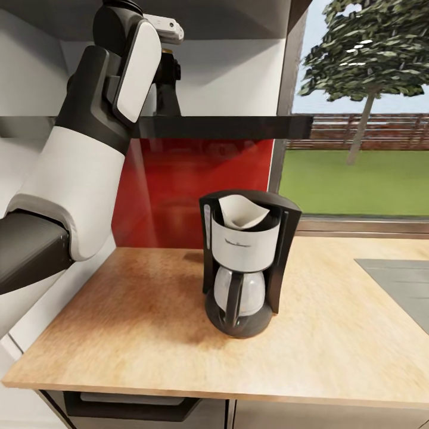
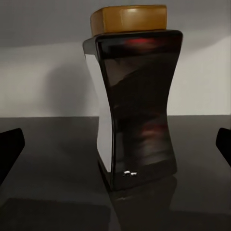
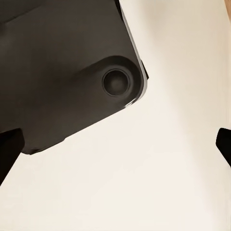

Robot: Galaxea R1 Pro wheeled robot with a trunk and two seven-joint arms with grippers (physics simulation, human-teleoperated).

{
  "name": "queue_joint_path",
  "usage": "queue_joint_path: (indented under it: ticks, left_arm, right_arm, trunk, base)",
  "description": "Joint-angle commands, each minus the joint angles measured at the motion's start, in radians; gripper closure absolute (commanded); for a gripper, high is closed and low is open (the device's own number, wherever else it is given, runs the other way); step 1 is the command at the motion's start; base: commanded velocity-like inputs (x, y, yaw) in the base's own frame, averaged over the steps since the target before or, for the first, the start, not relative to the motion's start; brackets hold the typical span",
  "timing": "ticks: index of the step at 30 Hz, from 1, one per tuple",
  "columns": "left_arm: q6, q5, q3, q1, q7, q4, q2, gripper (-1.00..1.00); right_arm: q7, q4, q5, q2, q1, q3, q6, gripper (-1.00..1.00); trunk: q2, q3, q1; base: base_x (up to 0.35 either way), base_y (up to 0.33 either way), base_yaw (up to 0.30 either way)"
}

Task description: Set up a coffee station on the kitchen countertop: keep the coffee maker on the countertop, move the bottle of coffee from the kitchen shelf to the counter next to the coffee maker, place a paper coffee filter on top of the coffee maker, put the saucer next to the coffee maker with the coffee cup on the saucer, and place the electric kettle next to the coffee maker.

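dark bottle of coffee (image 2: 137, 101) stands upright on the shelf (image 2: 48, 159), dead ahead between the left gripper's (image 2: 115, 144) wide-open, empty fingers.

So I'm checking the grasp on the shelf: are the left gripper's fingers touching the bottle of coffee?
Apart. The left wrist view shows the bottle of coffee standing mid-frame, with bare shelf between it and each of the fingers at the frame edges.

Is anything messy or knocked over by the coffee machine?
Nothing looks spilled or tipped. The coffee maker stands upright on the kitchen countertop with the paper coffee filter sitting in its top. The bottle of coffee stands upright on the dark shelf, between the open left gripper's fingers, not touching them.
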Motion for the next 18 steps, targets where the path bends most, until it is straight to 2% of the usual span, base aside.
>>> queue_joint_path:
  ticks: [1,18]
  left_arm:
    - [0.002,0.010,-0.001,-0.001,0.010,0.000,0.000,-1.00]
    - [0.002,0.010,-0.001,-0.001,0.010,0.000,0.000,-1.00]
  right_arm:
    - [0.000,0.003,-0.004,0.000,-0.001,0.004,-0.005,-1.00]
    - [0.000,0.003,-0.004,0.000,-0.001,0.004,-0.005,-1.00]
  trunk:
    - [-0.001,-0.001,0.000]
    - [-0.001,-0.001,0.000]
  base:
    - [0.147,0.002,0.000]
    - [0.084,-0.024,0.000]
